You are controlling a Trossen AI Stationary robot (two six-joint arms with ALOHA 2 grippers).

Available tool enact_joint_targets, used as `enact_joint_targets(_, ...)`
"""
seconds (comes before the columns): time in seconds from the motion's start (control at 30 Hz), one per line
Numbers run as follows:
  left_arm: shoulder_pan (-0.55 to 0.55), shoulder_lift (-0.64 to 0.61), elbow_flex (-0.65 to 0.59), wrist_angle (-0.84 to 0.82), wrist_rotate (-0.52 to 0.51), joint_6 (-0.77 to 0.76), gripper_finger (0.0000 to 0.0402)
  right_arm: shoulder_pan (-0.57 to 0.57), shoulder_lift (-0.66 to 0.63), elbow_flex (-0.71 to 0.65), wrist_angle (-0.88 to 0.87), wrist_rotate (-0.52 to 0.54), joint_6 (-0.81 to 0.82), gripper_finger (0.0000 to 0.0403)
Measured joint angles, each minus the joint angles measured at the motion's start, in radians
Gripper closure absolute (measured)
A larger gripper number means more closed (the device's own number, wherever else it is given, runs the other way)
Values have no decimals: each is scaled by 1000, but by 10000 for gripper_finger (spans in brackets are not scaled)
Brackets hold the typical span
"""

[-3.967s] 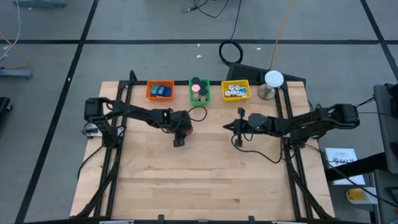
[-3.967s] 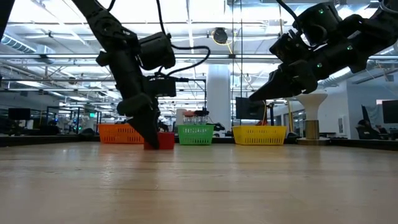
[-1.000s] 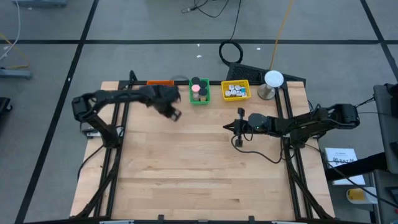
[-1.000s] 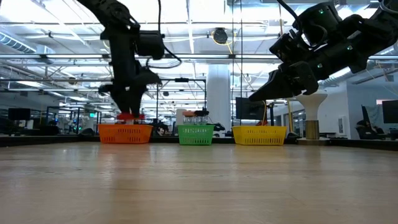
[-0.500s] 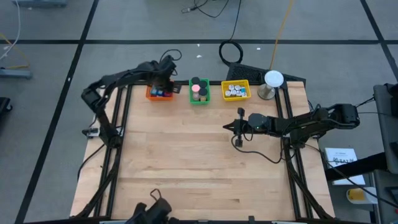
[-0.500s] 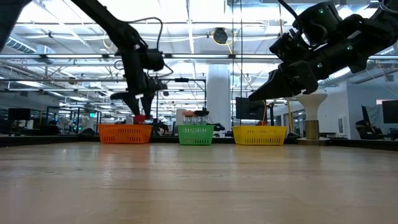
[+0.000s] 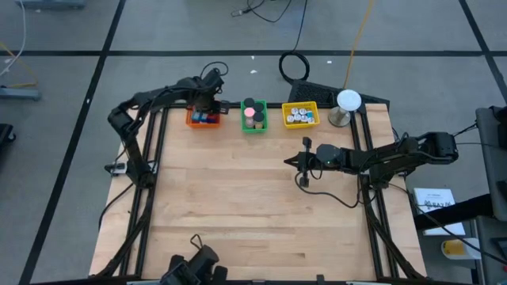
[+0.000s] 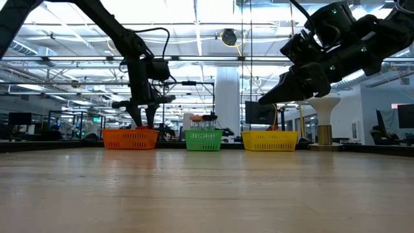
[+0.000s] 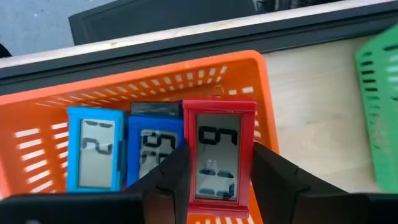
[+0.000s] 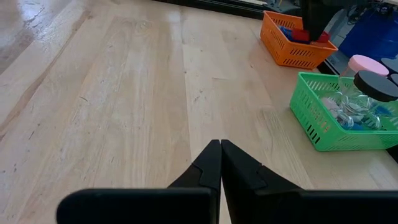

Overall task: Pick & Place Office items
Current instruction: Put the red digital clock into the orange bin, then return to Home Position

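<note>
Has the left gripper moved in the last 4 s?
Yes. The left gripper went from mid-table, in front of the orange bin, back to the table's far edge, directly over that bin, jaws around the red timer.

Grey floor point(image 7: 63, 87) with dark tape lines; ceiling trusses point(image 8: 213, 32), strip lights, white column point(image 8: 226, 97) behind table.

Orange slotted bin point(image 9: 261, 93) holds one red-framed block point(image 9: 219, 155) and two blue-framed blocks point(image 9: 95, 155), all with grey display faces bearing dark segments. Green mesh bin point(image 10: 329, 127) carries pink point(image 10: 367, 64) and black point(image 10: 378, 84) round lids. Yellow bin point(image 7: 300, 115). Table point(image 7: 253, 206) pale wood grain.
</note>
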Motion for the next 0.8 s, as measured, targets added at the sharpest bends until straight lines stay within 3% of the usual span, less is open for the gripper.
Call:
enact_joint_targets(0.27, -4, 34, 0, 36, -7, -36, 269, 0, 0, 0, 24, -56, 0, 402)
enact_joint_targets(0.57, -11, 33, 0, 19, -36, -38, 152, 0, 0, 0, 26, -71, 0, 402)
enact_joint_targets(0.67, -12, 20, 0, 3, -52, -8, 154, 0, 0, 0, 26, -71, 0, 402)
enact_joint_targets(0.8, -34, -36, 0, 1, -98, 67, 195, 0, 0, 0, 26, -70, 0, 402)
